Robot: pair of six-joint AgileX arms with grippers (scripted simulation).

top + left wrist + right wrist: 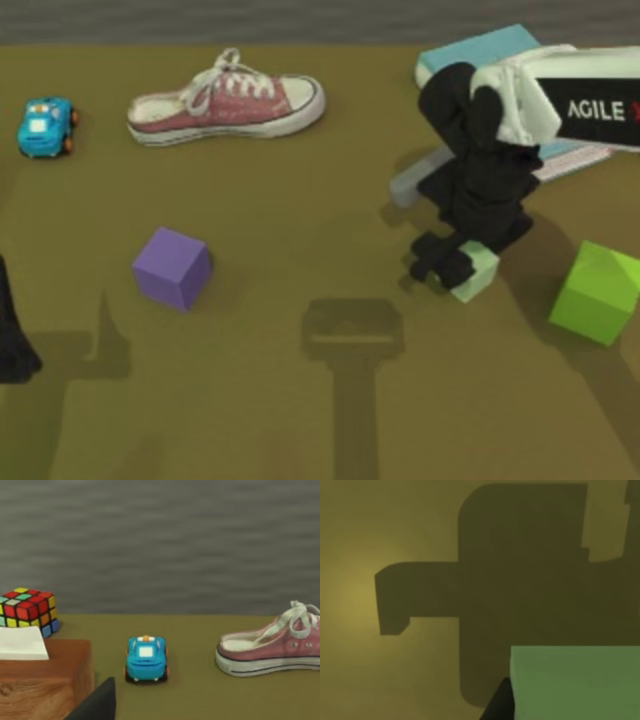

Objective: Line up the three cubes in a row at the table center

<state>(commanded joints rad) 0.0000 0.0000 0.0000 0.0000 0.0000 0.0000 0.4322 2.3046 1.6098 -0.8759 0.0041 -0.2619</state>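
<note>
The pale mint-green cube (483, 274) sits right of the table (300, 230) centre, under my right gripper (452, 262), which is shut on it. In the right wrist view the cube (575, 682) fills the near corner with one dark finger (501, 702) against its side, and a broad shadow lies on the table beneath. The purple cube (172, 268) rests left of centre. Near the right edge stands the larger lime-green cube (597, 292). My left gripper (14, 345) is parked at the left edge, open, one finger (97, 702) showing.
A pink sneaker (225, 100) and a blue toy car (46, 127) lie along the back. A teal book (480, 52) sits behind the right arm. The left wrist view shows a Rubik's cube (27, 611) and a wooden tissue box (42, 680).
</note>
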